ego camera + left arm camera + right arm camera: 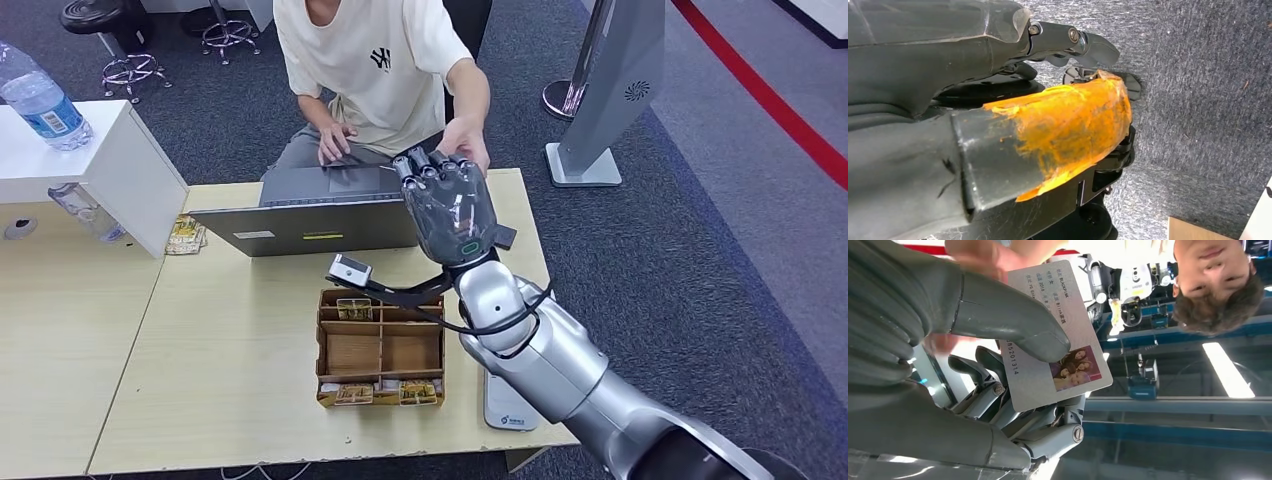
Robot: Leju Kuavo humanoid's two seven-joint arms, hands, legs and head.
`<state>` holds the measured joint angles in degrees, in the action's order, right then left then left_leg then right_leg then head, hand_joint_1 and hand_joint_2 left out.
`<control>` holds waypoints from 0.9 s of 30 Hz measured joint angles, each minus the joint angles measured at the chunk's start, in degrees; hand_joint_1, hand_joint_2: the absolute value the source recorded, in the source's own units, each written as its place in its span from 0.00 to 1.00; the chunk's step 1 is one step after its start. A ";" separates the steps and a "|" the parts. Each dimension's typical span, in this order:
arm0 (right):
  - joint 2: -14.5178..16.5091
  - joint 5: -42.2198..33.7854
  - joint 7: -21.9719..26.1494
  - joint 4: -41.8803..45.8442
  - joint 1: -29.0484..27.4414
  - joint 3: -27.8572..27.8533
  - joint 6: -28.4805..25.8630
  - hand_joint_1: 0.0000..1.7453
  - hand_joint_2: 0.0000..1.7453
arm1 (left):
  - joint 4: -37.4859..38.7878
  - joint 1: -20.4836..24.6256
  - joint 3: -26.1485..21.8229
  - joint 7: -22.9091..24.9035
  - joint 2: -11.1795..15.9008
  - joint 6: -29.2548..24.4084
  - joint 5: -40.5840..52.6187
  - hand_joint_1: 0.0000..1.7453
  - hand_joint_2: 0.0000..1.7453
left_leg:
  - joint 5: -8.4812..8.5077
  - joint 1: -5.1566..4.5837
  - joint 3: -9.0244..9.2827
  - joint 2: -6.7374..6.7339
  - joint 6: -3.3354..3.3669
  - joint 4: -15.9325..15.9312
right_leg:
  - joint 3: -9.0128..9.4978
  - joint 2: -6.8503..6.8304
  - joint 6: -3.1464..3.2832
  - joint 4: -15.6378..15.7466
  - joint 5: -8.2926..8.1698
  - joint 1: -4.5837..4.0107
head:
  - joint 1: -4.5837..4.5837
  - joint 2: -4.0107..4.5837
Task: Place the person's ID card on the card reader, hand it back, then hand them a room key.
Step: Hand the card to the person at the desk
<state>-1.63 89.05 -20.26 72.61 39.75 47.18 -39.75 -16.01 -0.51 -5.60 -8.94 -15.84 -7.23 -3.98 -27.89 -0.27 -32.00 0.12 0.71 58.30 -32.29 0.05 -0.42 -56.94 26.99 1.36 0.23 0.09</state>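
Observation:
My right hand [455, 205] is raised over the table's far side, toward a seated person [375, 60]. In the right wrist view a white ID card [1035, 375] with a small photo is pinched between my thumb [1013, 325] and the fingers [993, 385] behind it. The person's fingers [983, 255] touch the card's far end, and their hand [468, 148] meets my fingertips. A white card reader [508, 408] lies at the table's near edge, partly under my forearm. My left hand [1068, 85] hangs over grey carpet, its orange-taped thumb apart from the fingers, holding nothing.
A cardboard compartment tray [380, 350] with small cards stands in front of me. Behind it is a grey laptop [310, 215] that the person's other hand rests on. A water bottle [45, 105] stands on a white box [100, 160] at the left. A grey stand [610, 90] rises at the right.

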 joint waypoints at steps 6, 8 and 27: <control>-0.57 0.00 -0.03 -0.88 0.65 1.26 -0.01 1.00 1.00 | 0.17 0.07 0.01 -0.01 0.01 0.00 0.01 0.00 0.00 | 0.00 0.00 0.00 0.00 0.00 0.00 | 0.00 0.00 0.00 0.00 0.00 0.00 | -0.01 0.00; -0.72 0.00 -0.32 -1.45 1.18 1.61 -0.01 1.00 1.00 | 0.34 0.09 0.02 -0.06 0.05 0.05 0.13 0.00 0.00 | 0.00 0.00 0.00 0.00 0.00 0.00 | 0.00 0.00 0.00 0.00 0.00 0.00 | -0.01 0.00; -2.34 0.00 -13.81 -13.91 6.31 10.13 -0.01 0.00 1.00 | 1.34 0.80 1.48 0.95 0.72 0.87 0.52 0.00 0.00 | 0.00 0.00 -0.01 -0.01 0.00 0.00 | -0.02 0.01 0.00 0.00 0.00 0.00 | 0.01 0.00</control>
<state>-3.97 89.05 -34.07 58.70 46.06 57.31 -39.76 -14.67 0.29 -4.12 -7.99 -15.12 -6.36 -3.46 -27.89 -0.27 -32.01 0.10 0.70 58.30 -32.31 0.06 -0.42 -56.94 26.99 1.36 0.24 0.09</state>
